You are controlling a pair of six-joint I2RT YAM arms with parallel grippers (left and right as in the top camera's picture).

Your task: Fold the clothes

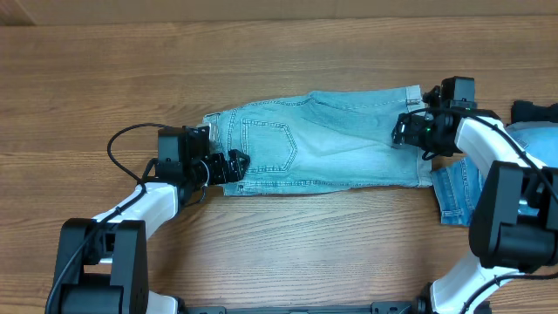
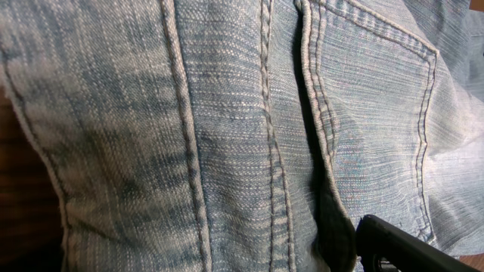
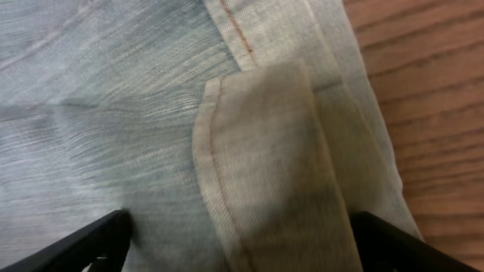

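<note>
A pair of light-blue denim shorts (image 1: 323,139) lies flat across the middle of the table, back pocket up. My left gripper (image 1: 234,164) is at its left waistband corner. In the left wrist view the denim (image 2: 227,113) fills the frame and only one black finger (image 2: 397,245) shows, set wide; the other is hidden under the cloth. My right gripper (image 1: 408,129) is at the right leg end. In the right wrist view it is open (image 3: 238,242), with a turned-back hem flap (image 3: 265,166) lying between its fingers.
A second, deeper-blue folded denim piece (image 1: 453,194) lies at the right under my right arm. A pale-blue item (image 1: 534,139) sits at the far right edge. Bare wooden table (image 1: 279,52) surrounds the shorts and also shows in the right wrist view (image 3: 431,91).
</note>
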